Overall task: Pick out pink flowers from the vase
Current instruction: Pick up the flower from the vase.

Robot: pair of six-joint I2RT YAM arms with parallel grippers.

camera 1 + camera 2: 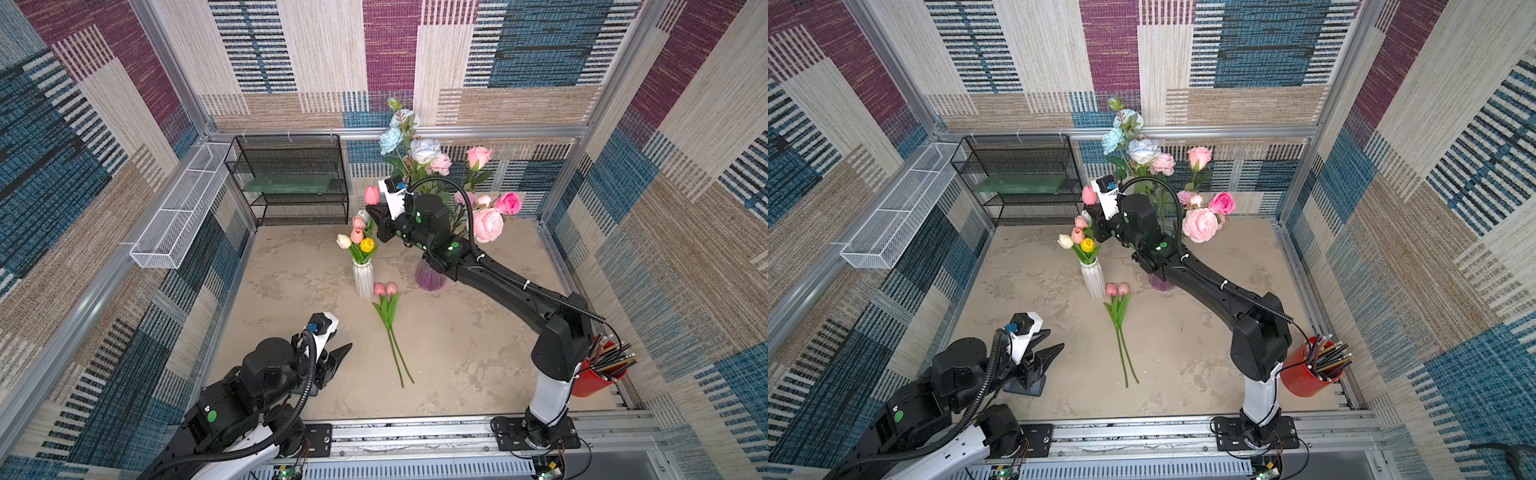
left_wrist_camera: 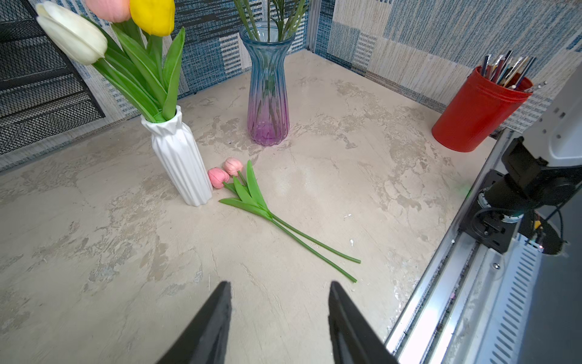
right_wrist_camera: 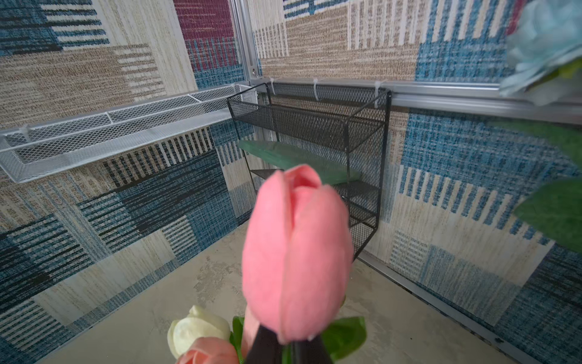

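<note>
"Right wrist view: are the right jaws gripping anything?"
"Yes, they're closed just under the bloom of a pink tulip [image 3: 296, 252]. In both top views that tulip [image 1: 372, 195] stands above the white vase [image 1: 363, 279]."
"Other pink flowers?"
"Two pink tulips [image 1: 385, 289] lie on the table [image 1: 478, 365] just beside that vase. Two more pink tulips [image 1: 357, 230] stand in it with a white tulip [image 1: 343, 241] and a yellow tulip [image 1: 366, 244]. The glass vase [image 1: 430, 279] holds pink roses and peonies [image 1: 487, 224]."
"Left jaws?"
"Open and empty, above the table."
</note>
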